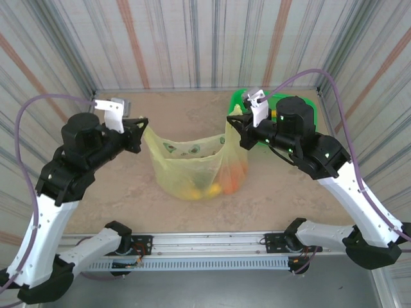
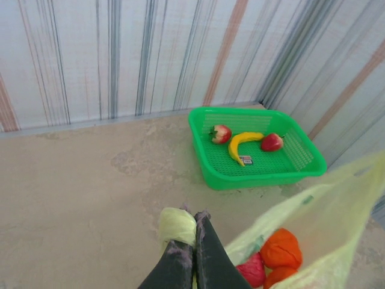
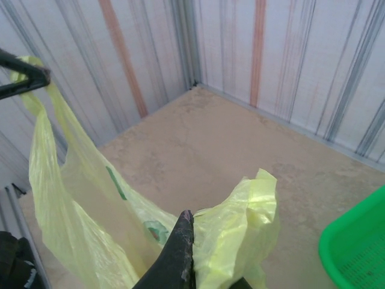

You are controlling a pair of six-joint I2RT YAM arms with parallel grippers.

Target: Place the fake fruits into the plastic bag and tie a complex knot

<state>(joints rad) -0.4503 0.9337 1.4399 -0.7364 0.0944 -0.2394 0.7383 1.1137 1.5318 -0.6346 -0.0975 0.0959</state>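
Bag (image 1: 192, 163) seen from above hangs stretched left to right: the left claw (image 1: 142, 126) pinches one handle, the right claw (image 1: 230, 122) the other, well apart. Fruit inside (image 1: 215, 186) blurs through the film, and the right arm hides most of the basket (image 1: 238, 99).

Left wrist: fingers (image 2: 207, 253) pressed on the bunched handle. A banana (image 2: 242, 145) and two red fruits (image 2: 221, 133) lie in the basket, nearer the right arm.

Right wrist: claw clamped on plastic, tips hard to make out.

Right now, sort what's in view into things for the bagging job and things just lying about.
Job: bag, gripped by left tool and right tool; orange fruit inside it; banana and two red fruits not yet bagged.
Lying about: green basket holding those three.
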